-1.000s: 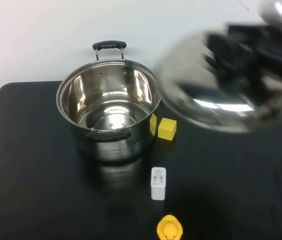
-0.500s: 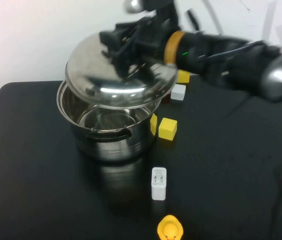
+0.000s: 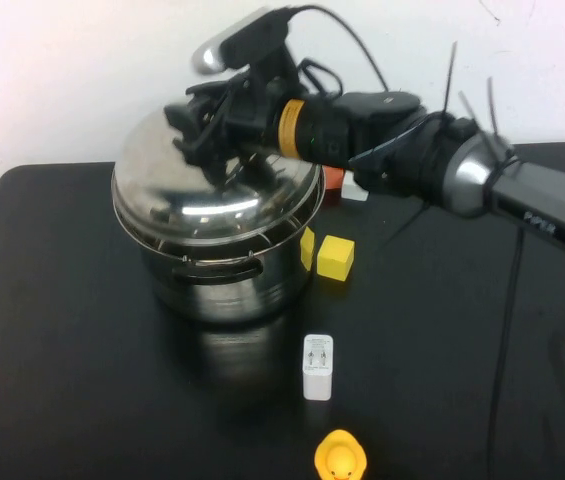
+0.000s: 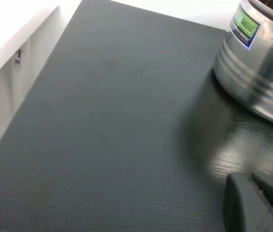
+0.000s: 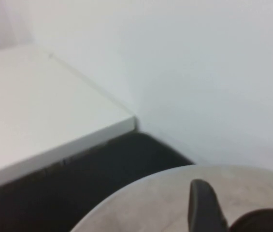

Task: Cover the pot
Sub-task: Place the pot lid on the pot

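High view, lid (image 3: 217,190) lowered onto pot (image 3: 224,278), right end effector (image 3: 205,135) gripping

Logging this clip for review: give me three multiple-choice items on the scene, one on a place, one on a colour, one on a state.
1. Where is the white charger?
A. on the table in front of the pot
B. inside the pot
C. on top of the lid

2. What colour is the rubber duck?
A. red
B. yellow
C. blue

3. What is the state of the pot?
A. tipped on its side
B. uncovered, the lid flat on the table
C. upright, the lid over its mouth

Key: 1 A, the white charger lies on the table in front of the pot. 2 B, the rubber duck is yellow. 3 C, the right gripper holds the lid over the upright pot; the left gripper stays low, well in front of the pot.
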Controlling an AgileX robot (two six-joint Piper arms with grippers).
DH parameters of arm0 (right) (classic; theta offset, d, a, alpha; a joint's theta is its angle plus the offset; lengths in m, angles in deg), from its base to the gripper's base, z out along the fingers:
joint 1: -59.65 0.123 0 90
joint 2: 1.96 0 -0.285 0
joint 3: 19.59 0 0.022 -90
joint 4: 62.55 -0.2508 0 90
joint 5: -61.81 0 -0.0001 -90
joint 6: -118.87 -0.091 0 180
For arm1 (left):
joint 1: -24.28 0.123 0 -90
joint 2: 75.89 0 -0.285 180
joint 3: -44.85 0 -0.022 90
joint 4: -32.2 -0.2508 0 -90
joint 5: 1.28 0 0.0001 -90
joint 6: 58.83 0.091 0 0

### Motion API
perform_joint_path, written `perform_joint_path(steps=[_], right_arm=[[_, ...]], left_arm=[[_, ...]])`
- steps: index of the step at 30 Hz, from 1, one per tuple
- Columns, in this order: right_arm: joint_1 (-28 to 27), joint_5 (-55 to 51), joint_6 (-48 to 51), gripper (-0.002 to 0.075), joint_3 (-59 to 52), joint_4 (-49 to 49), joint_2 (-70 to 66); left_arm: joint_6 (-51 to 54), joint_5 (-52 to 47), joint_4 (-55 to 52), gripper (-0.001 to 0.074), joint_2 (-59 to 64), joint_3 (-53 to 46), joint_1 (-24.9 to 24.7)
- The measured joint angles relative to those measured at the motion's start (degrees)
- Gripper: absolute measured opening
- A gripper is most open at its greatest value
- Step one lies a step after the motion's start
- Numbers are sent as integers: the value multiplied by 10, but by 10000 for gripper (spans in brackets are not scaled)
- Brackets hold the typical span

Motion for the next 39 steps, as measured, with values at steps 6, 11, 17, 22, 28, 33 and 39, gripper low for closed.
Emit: perform_joint_path(steps=[6, 11, 17, 22, 28, 33, 39], right_arm=[[12, -8, -9, 332, 1, 23, -12], [13, -32, -20, 332, 2, 22, -12], [13, -52, -37, 332, 2, 22, -12], [13, -66, -43, 332, 2, 22, -12], [13, -69, -44, 332, 2, 22, -12], [13, -54, -69, 332, 2, 52, -12], [13, -45, -164, 333, 3, 139, -11]], left_arm=[[0, 0, 0, -2, 0, 0, 0], [0, 0, 0, -2, 0, 0, 0], [0, 0, 0, -2, 0, 0, 0], [0, 0, 0, -1, 0, 0, 0], [0, 0, 0, -1, 0, 0, 0], [0, 0, 0, -1, 0, 0, 0], [0, 0, 0, -1, 0, 0, 0]])
